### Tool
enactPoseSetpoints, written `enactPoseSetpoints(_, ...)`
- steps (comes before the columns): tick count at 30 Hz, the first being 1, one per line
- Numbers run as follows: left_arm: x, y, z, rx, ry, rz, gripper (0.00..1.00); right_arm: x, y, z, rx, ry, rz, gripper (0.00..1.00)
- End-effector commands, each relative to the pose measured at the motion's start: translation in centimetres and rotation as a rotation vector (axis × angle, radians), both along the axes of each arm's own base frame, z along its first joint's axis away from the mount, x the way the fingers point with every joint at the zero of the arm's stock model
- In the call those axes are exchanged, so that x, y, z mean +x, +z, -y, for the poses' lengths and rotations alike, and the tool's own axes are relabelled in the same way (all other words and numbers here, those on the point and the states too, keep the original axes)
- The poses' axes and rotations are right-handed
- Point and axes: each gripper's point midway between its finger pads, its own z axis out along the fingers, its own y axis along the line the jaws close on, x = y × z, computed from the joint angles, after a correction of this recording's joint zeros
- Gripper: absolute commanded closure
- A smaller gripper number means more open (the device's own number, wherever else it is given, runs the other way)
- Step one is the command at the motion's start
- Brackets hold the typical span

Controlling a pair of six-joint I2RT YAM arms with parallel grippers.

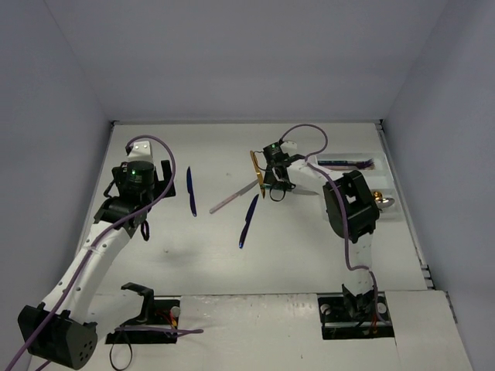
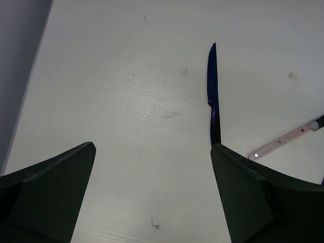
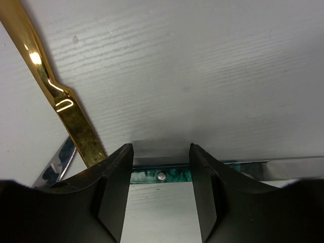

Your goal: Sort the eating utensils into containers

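White scuffed tabletop (image 1: 216, 255), grey walls (image 1: 232, 62), left gripper (image 2: 153, 147) spread wide, right gripper (image 3: 161, 152) parted above teal utensil (image 3: 174, 175)

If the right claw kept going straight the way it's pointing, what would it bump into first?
Most likely the teal utensil handle lying crosswise just ahead of the open right gripper, on the table. The gold knife sits off to the side. Depth is unclear.
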Motion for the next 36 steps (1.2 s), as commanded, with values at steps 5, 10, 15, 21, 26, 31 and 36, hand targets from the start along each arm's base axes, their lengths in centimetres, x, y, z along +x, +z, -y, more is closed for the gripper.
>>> enactPoseSetpoints(5,0.6,2.0,-0.3,-0.014,0.019,0.073,0.03,-1.0,0.2,-3.2,0.041,0.172,-0.003,0.60)
enactPoseSetpoints(10,0.6,1.9,-0.2,-0.017,0.017,0.069,0.03,-5.4,-0.3,-5.7,0.070,0.278,-0.060,0.62)
enactPoseSetpoints(15,0.7,1.7,-0.1,-0.019,0.013,0.063,0.03,-9.8,-0.8,-4.4,0.066,0.295,-0.115,0.61)
enactPoseSetpoints(21,0.9,1.4,0.2,-0.025,0.005,0.054,0.03,-12.6,-0.5,-2.8,0.049,0.311,-0.145,0.61)
enactPoseSetpoints(26,1.0,1.0,0.3,-0.027,0.002,0.040,0.03,-12.8,1.2,-0.7,-0.043,0.243,-0.111,0.61)
enactPoseSetpoints(31,1.0,1.0,0.3,-0.027,0.002,0.040,0.03,-12.7,3.8,1.9,-0.099,0.099,-0.042,0.58)
enactPoseSetpoints(36,1.0,1.0,0.4,-0.028,-0.001,0.039,0.03,-12.8,4.5,2.6,-0.055,0.000,-0.012,0.54)
